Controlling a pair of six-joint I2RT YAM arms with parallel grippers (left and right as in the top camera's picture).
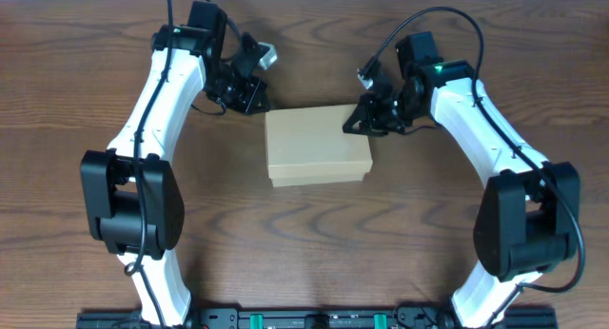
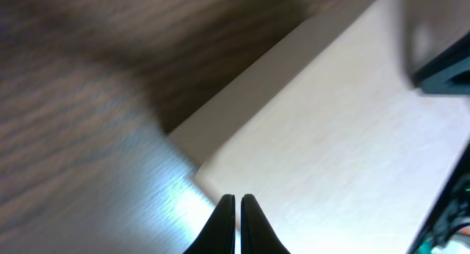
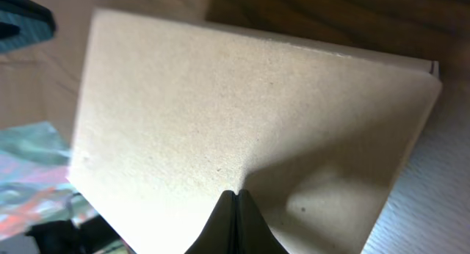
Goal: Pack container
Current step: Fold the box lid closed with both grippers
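Nothing readable is showing in any view; the container (image 1: pixel 318 145), at the centre of the overhead frame, is presenting only plain tan cardboard

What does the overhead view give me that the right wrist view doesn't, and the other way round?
Overhead only: the whole container on the table, with the left pincer at its far left corner and the right pincer at its far right corner. Right wrist only: the right pincer's shut tips seen close up over the lid; whether they touch it cannot be told. Both: the lid closed, with nothing lying on it.
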